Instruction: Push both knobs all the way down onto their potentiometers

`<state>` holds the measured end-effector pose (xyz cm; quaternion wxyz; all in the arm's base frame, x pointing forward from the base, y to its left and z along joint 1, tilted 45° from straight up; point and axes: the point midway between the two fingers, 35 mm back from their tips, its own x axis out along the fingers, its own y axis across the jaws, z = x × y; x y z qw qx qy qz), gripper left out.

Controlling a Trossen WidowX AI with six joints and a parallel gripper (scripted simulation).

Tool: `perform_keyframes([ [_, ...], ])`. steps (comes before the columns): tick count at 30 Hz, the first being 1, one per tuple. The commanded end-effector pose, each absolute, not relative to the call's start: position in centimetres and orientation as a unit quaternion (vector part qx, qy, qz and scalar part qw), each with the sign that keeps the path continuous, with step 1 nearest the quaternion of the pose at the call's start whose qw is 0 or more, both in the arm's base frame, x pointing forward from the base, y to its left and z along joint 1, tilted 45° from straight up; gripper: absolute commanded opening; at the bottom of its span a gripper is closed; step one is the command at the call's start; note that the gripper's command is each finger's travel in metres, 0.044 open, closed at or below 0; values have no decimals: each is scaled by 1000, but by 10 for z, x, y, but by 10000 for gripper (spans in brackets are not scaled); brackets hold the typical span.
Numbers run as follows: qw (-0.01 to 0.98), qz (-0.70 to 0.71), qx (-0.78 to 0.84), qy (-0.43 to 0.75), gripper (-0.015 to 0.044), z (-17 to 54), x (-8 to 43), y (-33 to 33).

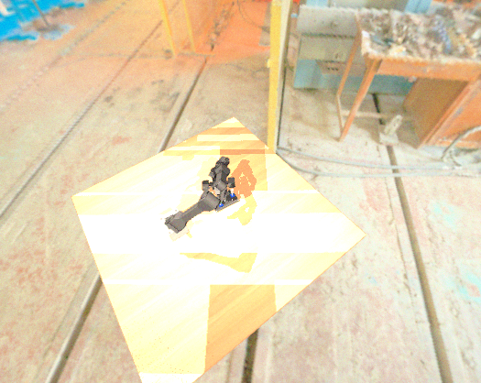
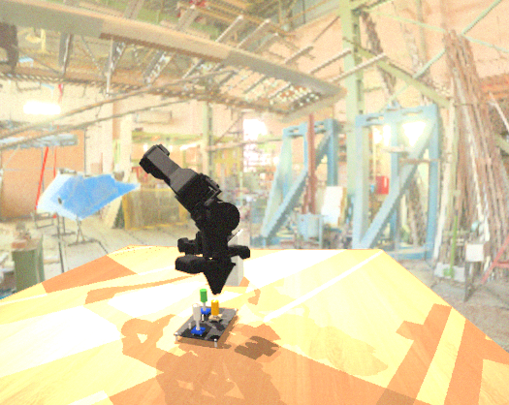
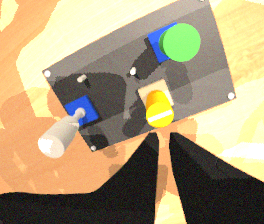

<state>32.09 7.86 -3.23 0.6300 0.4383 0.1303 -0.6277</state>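
The dark circuit board [image 3: 139,72] lies under my gripper in the wrist view. It carries a green knob [image 3: 181,42] on a blue potentiometer, an orange knob [image 3: 159,110] on a tan base, and a white knob [image 3: 59,136] on a second blue potentiometer [image 3: 78,110]. My gripper [image 3: 162,139] has its fingers nearly together with only a thin gap and nothing between them. Its tips hang just above the orange knob. In the exterior view the gripper tip [image 2: 217,290] hovers over the board [image 2: 207,329], apart from the orange knob [image 2: 215,307]. The green knob [image 2: 204,295] stands highest.
In the top view the arm [image 1: 201,206] covers most of the board [image 1: 230,198] near the middle of the wooden table. A yellow post [image 1: 275,73] stands beyond the table's far corner.
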Motion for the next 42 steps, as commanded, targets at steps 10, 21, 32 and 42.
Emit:
perform_keyframes([
  [10,706,-586,301,258,0,-18,339,87],
  [21,748,-530,160,366,0,-8,352,92],
  [32,762,-454,15,461,0,3,365,97],
  [42,751,-370,-117,534,0,13,375,100],
])
